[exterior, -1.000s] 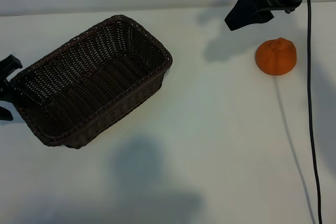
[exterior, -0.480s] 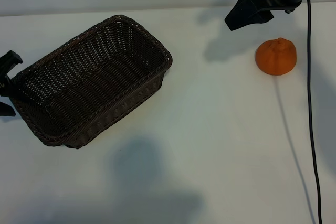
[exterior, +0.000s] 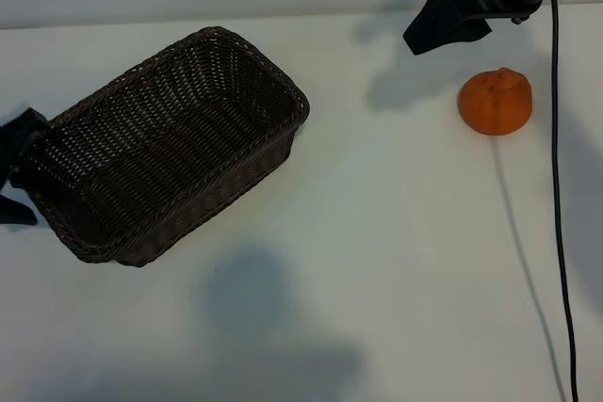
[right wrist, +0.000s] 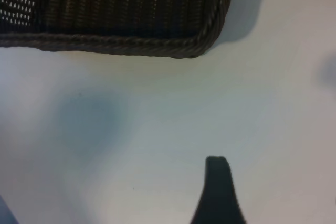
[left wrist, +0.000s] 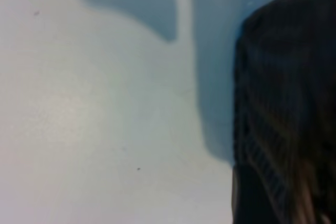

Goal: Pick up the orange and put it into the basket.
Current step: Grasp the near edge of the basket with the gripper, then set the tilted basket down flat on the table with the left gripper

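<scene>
Waiting: nothing of the task is done yet; grasp, carry and drop all remain.
Tabletop (exterior: 377, 261): white, carries everything.
Basket (exterior: 165, 143): empty, toward the left edge.
Right gripper (exterior: 448, 21): jaws apart, empty, at the far right corner, near the fruit.
Left gripper (exterior: 17, 171): jaws apart, holding nothing, at the basket's left end.
Orange (exterior: 496, 101): resting near the right edge, untouched.

My basket (exterior: 170, 152), at nine o'clock, is dark brown woven wicker, rough, with a braided rim. The orange (exterior: 496, 101), at two o'clock, looks matt, its top puckered. The table (exterior: 396, 261) is smooth, matt white. My right gripper (exterior: 445, 21) is matt black, seemingly plastic.
</scene>
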Tool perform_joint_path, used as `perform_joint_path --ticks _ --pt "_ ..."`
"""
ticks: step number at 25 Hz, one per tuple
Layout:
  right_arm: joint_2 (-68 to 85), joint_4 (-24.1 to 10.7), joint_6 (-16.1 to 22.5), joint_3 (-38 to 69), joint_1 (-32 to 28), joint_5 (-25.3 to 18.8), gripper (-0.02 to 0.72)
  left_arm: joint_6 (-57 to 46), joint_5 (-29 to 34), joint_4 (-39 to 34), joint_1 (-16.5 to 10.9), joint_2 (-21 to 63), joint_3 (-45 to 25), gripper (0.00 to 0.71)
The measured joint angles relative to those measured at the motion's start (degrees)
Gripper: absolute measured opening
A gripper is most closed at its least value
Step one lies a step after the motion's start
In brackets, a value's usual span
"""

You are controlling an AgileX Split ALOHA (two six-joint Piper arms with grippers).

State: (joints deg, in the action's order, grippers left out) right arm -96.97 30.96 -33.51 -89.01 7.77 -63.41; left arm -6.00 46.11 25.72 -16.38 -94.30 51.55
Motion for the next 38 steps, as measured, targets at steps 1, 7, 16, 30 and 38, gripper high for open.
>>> perform_joint_path --ticks 1,7,16,30,38 --pt "0.0 0.0 0.0 0.0 0.0 0.0 0.504 0.0 -0.69 0.0 0.43 -0.62 -0.01 0.389" --pt "0.0 0.0 0.0 0.0 0.0 0.0 0.504 0.15 -5.42 1.55 4.43 -5.67 -0.06 0.389" --pt "0.0 0.0 0.0 0.0 0.0 0.18 0.504 0.37 -6.58 2.65 5.03 -8.19 -0.13 0.326" --pt "0.0 0.0 0.0 0.0 0.0 0.72 0.504 5.49 -1.4 3.23 5.03 -8.14 1.4 0.151" --pt "0.0 0.0 0.0 0.0 0.0 0.72 0.504 5.6 9.55 2.65 5.03 -7.14 10.01 0.151"
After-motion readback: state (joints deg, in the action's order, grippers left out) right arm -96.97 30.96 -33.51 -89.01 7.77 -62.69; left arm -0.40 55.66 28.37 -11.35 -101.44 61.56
